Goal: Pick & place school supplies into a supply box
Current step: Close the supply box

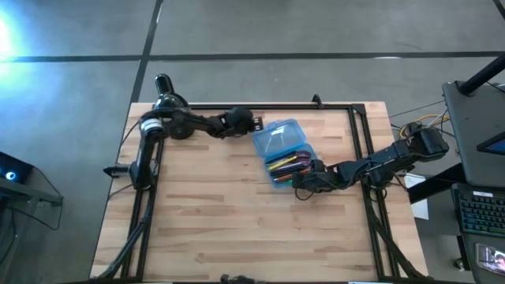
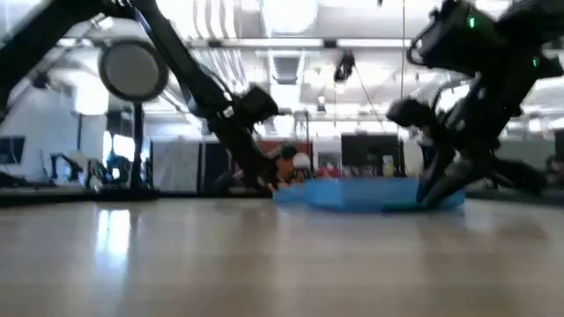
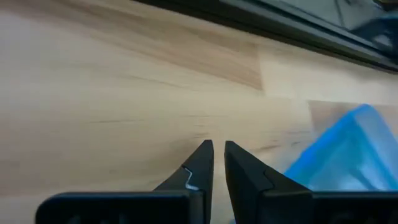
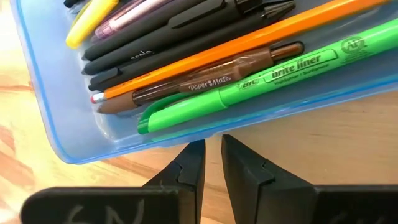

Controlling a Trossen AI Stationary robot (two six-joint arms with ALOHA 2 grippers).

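Observation:
The supply box [image 1: 282, 152], translucent blue, lies open on the wooden table, its lid [image 1: 276, 138] laid flat toward the far left. The tray holds the school supplies [image 1: 290, 164]. The right wrist view shows a green highlighter [image 4: 280, 78], an orange pencil [image 4: 249, 43], a brown pen [image 4: 211, 81], black pens [image 4: 174, 31] and a yellow one [image 4: 93, 15]. My right gripper [image 1: 304, 185] [image 4: 211, 146] is shut, with its tips at the tray's near wall [image 4: 186, 134]. My left gripper [image 1: 254, 125] [image 3: 217, 149] is shut, low over bare wood beside the lid [image 3: 348, 155]. My right gripper comes slanting down from the table's right and slightly far side, and its shut fingertips [image 4: 193, 152] stand right at the tray's near long wall. I cannot tell whether they touch it. The box rests flat on the table.
A black metal frame [image 1: 260, 106] borders the table's far and side edges. A round black disc on a stand [image 2: 132, 70] rises at the far left. A keyboard and equipment [image 1: 481, 209] sit beyond the right edge. Bare wood [image 1: 237, 229] fills the near half.

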